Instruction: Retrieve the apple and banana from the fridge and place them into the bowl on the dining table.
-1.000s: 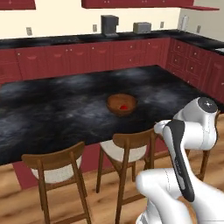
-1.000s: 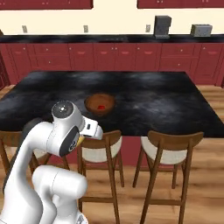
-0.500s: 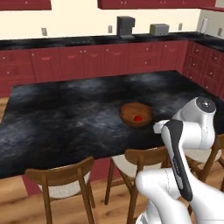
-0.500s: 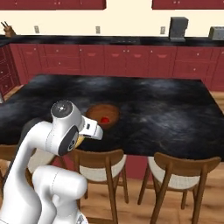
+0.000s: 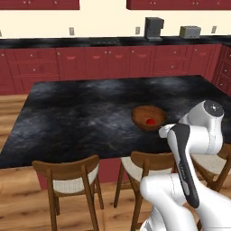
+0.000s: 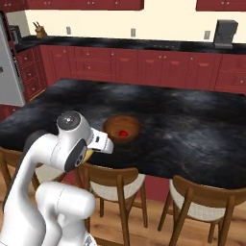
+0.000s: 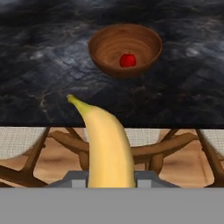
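My gripper [image 7: 112, 179] is shut on the banana [image 7: 105, 144], a yellow crescent pointing away from the hand toward the table. A sliver of the banana [image 6: 88, 154] shows under the wrist in the right base view. The brown bowl [image 7: 105, 48] stands on the black marbled dining table [image 7: 39, 65], a little beyond its near edge, with the apple [image 7: 127, 59] inside. From the two base cameras, the bowl [image 5: 140, 116] [image 6: 110, 126] with the apple [image 5: 150, 121] [image 6: 123, 133] lies just past my wrist. The grey fridge [image 6: 8, 72] is at the far left.
Wooden chairs [image 5: 72, 173] [image 5: 149, 162] [image 6: 115, 178] [image 6: 202, 197] are tucked under the table's near edge, below my hand. Red cabinets and a black counter line the back wall, carrying a coffee machine [image 5: 154, 28], a toaster [image 5: 190, 31] and a knife block [image 6: 39, 31].
The whole picture has shifted, so the base has moved along the table. The bowl now sits closer in front of the arm. The arm's pose and grip look unchanged.
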Tool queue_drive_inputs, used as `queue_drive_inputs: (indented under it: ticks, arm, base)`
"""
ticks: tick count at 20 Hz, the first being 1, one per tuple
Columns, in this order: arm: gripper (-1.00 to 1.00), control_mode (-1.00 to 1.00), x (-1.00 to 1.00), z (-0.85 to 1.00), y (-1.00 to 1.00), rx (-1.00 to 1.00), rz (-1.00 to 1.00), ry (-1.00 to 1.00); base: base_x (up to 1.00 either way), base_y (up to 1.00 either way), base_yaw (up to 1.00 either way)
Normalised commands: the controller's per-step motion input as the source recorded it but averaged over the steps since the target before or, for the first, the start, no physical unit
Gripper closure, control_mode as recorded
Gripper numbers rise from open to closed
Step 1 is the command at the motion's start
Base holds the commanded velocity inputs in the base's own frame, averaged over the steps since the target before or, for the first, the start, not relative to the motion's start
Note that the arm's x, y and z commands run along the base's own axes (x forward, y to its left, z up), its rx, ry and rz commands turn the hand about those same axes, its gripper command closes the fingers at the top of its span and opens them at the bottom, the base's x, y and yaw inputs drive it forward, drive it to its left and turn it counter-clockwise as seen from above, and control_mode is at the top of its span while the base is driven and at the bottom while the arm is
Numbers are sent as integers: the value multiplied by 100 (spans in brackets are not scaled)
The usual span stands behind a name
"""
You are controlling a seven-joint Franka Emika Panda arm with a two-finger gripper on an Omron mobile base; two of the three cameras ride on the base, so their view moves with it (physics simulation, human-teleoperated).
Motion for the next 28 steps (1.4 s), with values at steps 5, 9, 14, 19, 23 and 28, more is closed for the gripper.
queue_drive_inputs:
  ticks: [5,9,14,19,23,28]
  arm:
    - [100,-100,35,-4,0,1,3,5]
    - [100,-100,100,-5,-15,7,6,14]
    - [100,-100,97,0,-23,9,1,22]
    - [100,-100,85,5,-29,6,0,30]
    - [100,-100,75,-1,-20,0,0,4]
    - [100,-100,57,-13,-3,0,0,-1]
  base:
    - [44,0,10]
    - [0,0,0]
    - [0,0,0]
    - [0,0,0]
    - [0,0,0]
    - [0,0,0]
